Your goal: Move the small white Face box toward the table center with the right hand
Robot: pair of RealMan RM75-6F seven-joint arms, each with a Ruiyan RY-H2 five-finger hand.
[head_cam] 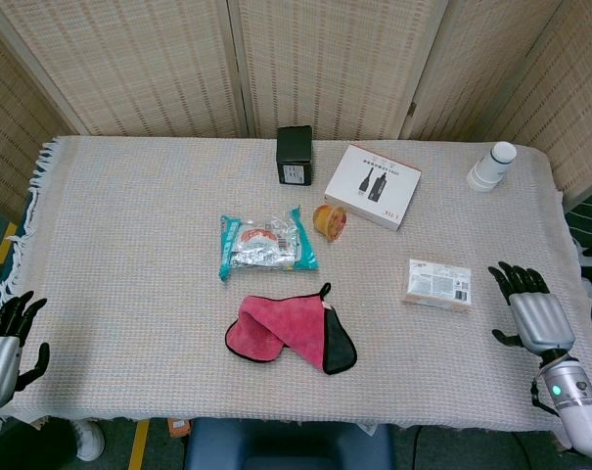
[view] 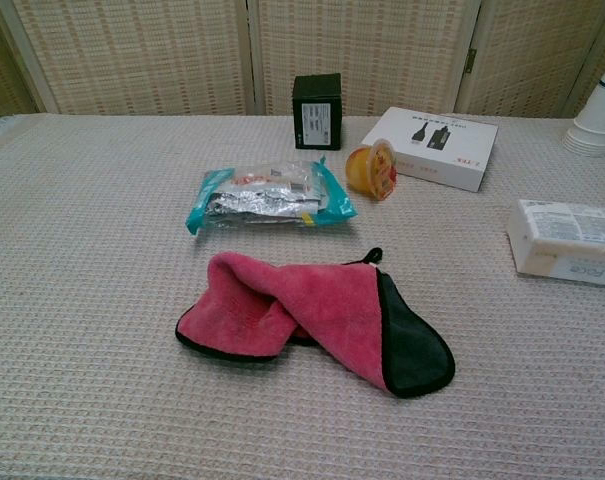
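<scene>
The small white Face box (head_cam: 438, 284) lies flat on the right side of the table; in the chest view the Face box (view: 567, 242) sits at the right edge. My right hand (head_cam: 530, 308) hovers over the table's right edge, just right of the box and apart from it, fingers spread and holding nothing. My left hand (head_cam: 2, 338) stays off the table's front left corner, fingers apart and empty. Neither hand shows in the chest view.
A pink and black cloth (head_cam: 291, 333) lies near the table's front centre. Behind it are a teal snack packet (head_cam: 266, 244), an orange jelly cup (head_cam: 329, 220), a black box (head_cam: 296, 156), a white flat box (head_cam: 376, 185) and stacked paper cups (head_cam: 492, 165) at the back right.
</scene>
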